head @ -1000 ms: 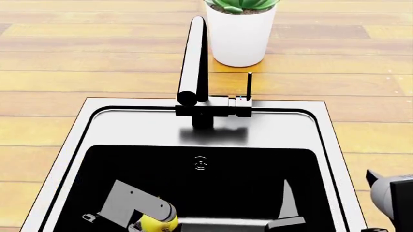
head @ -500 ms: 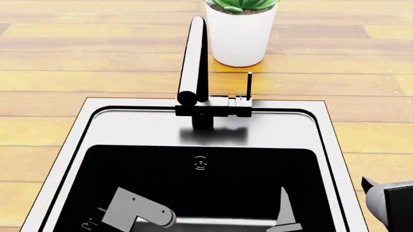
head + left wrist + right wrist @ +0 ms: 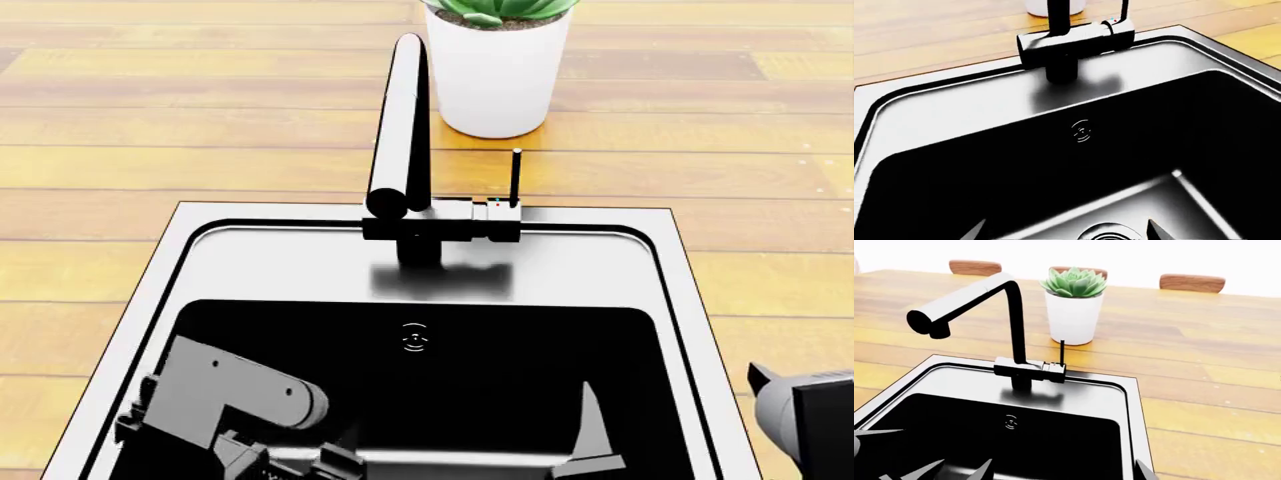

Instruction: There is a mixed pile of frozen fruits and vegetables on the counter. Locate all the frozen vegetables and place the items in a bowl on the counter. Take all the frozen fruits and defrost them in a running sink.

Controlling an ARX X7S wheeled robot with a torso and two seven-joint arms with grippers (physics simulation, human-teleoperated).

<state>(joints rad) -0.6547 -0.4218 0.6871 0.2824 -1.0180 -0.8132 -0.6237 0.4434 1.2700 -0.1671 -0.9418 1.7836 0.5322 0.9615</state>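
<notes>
Head view: white plant pot (image 3: 497, 75) behind faucet (image 3: 407, 150), sink (image 3: 414, 260)

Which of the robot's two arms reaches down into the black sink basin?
The left arm: its grey links lie inside the sink, below the steel rim. The right arm sits across that rim, partly over the counter.

Counter (image 3: 160, 120) golden-orange wood planks, streaky grain. Sink (image 3: 160, 270) brushed steel rim, black basin; drain (image 3: 1111, 234) metallic at lower centre of left wrist view. Faucet (image 3: 400, 130) black, thin black lever (image 3: 515, 175). Plant pot (image 3: 497, 75) white, green succulent (image 3: 1074, 282). Left arm (image 3: 220, 395) grey, lower left.
</notes>
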